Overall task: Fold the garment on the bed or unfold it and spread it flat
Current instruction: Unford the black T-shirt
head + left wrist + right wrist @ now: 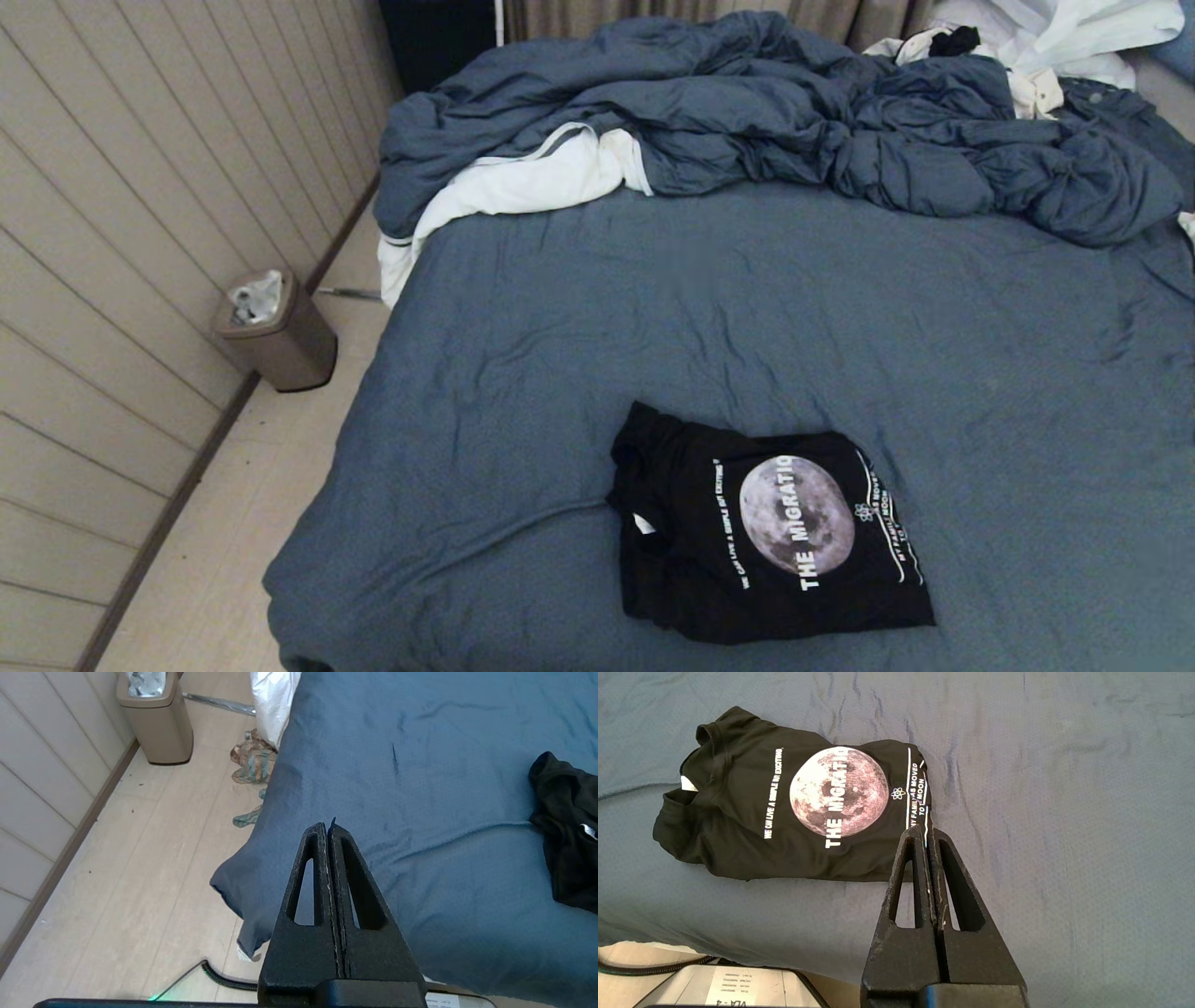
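- Here, the black T-shirt (770,527) lies folded into a neat block on the near part of the bed (747,308), close to the front edge.
- Its moon print (796,514) faces up, with white words around it.
- The collar end, with a small white label, points toward the robot's left.
- The shirt sits flat on the blue sheet, and nothing is touching it.
- The left gripper (328,828) hangs above the near left corner of the bed, well apart from the shirt. Its two black fingers are pressed together with nothing between them.
- The right gripper (927,833) hangs above the near edge of the bed, just by the shirt's right side. Its fingers are pressed together too, and they hold nothing.
- At the far end of the bed there is a rumpled blue duvet (784,112) with white lining showing.
- Some white clothes (1064,37) lie in the far right corner.
- On the floor to the left, a brown bin (275,331) stands by the wall.
- Some patterned cloth (252,758) lies on the floor just beside the bed.
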Tool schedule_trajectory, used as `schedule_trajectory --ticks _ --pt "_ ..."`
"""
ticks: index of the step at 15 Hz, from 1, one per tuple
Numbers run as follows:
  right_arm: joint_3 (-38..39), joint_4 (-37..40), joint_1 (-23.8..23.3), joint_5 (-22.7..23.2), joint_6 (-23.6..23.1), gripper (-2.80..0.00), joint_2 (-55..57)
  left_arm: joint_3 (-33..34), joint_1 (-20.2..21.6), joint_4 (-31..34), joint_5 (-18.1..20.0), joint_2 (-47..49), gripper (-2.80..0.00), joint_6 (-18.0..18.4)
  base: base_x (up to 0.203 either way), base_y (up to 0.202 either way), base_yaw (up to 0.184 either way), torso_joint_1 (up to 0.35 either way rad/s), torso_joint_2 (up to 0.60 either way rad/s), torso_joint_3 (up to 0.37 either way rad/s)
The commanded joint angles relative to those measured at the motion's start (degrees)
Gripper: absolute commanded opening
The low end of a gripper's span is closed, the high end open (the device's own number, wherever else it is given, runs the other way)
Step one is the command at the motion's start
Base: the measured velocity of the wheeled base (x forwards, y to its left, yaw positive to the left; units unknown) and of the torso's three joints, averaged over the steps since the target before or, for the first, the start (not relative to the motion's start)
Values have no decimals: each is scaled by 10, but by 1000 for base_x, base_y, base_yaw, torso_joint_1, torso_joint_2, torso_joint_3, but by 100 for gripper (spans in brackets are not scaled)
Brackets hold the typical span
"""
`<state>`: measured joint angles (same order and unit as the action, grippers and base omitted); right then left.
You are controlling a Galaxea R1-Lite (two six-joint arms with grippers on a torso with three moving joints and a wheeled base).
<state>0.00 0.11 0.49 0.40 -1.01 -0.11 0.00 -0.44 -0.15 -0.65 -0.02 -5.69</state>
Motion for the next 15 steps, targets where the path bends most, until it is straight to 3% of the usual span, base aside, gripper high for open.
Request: schedule_trajectory --ticks 1,12,13,15 --pt "0 0 0 1 -3 -280 1 0 0 0 0 1 -280 -1 0 0 0 0 0 0" --pt "0 -1 0 7 -14 -280 1 0 0 0 0 1 -280 -1 0 0 0 0 0 0" --pt "-2 4 0 6 -40 -280 1 0 0 0 0 1 -280 -1 0 0 0 0 0 0" --pt "-7 17 0 7 -46 -280 5 0 0 0 0 1 -280 -1 0 0 0 0 0 0"
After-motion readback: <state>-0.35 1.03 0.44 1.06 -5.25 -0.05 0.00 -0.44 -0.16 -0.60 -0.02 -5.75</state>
